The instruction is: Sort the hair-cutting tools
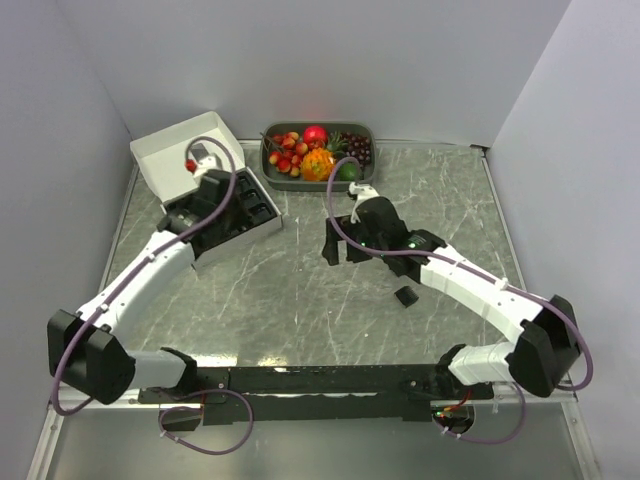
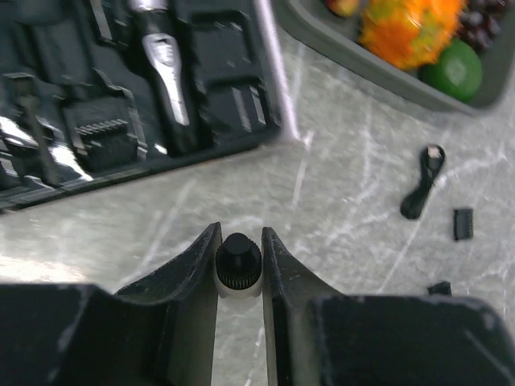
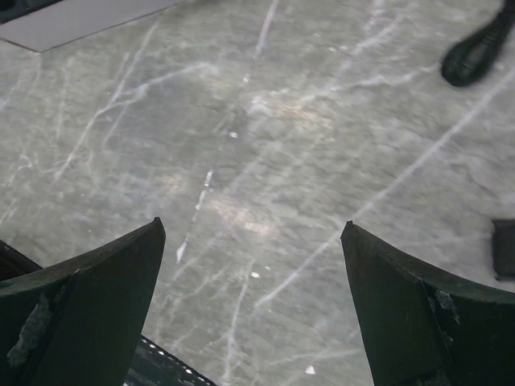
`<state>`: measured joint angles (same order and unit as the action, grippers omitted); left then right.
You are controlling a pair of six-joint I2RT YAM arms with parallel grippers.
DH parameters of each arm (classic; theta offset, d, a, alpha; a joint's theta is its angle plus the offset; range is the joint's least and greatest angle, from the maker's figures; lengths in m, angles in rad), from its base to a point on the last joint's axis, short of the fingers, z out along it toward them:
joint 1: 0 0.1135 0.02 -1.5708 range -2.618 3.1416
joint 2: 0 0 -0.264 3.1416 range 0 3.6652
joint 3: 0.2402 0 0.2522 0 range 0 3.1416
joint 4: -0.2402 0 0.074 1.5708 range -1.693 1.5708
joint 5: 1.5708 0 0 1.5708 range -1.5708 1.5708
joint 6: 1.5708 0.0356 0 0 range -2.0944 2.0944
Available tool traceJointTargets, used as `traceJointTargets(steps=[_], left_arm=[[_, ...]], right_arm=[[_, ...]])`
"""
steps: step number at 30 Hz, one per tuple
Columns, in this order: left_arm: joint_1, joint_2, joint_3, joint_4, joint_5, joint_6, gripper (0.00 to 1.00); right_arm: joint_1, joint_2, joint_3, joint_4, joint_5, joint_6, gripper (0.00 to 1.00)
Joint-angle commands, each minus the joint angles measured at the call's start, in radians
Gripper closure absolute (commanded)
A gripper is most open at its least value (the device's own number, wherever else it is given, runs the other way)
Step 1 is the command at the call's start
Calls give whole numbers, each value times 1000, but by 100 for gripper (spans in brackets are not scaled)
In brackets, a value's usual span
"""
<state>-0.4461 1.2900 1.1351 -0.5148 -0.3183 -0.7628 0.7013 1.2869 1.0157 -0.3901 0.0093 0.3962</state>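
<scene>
Grey marbled table [image 1: 300, 290], closed in by plain white walls [image 1: 330, 60] on three sides.

Left arm [image 1: 140, 275] reaches up-left over an open white cardboard box [image 1: 165, 150]. Right arm [image 1: 470, 285] bends in toward mid-table.

The box holds a moulded black insert [image 2: 88, 129] with several recesses. Just right of the box, at the back edge, is a grey fruit tray [image 1: 283, 183] holding red, orange, green and dark fruit.

A slim black-and-silver hair clipper [image 2: 166, 76] lies lengthwise in a middle recess of the insert. Some of the other recesses hold dark shapes too glossy to tell apart.

Right gripper [image 3: 253, 233]: jaws spread wide, nothing between them, only bare table below.

Left gripper [image 2: 240, 241]: jaws drawn in narrow and clamped on a small knurled black cap [image 2: 239, 259] with a pale collar beneath it. In the wrist view it hangs over bare table just off the box's edge.

Loose on the table:
- A thin black cable [image 2: 422, 183] with a light plug end lies below the fruit tray.
- A ribbed black piece [image 2: 462, 223] lies near the cable, apart from it.
- A small black block [image 1: 405, 296] sits beside the right forearm.
- A dark piece [image 3: 504, 248] is cut off by the right wrist view's edge; cannot tell whether it is the same block.
</scene>
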Motion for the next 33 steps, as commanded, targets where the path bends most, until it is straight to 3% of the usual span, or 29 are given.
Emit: traceJointTargets(steps=[1,19,33], left_arm=[[144,40,54,-102,163,52,74],[397,261,178,-310,254,126,69],[483,345,58,-272,254,194,68]], right_arm=[[47,43,84,-16,-11,-19,1],[113,178,107,31,-86,-23,1],[135,207,103,33,-91,-30,0]])
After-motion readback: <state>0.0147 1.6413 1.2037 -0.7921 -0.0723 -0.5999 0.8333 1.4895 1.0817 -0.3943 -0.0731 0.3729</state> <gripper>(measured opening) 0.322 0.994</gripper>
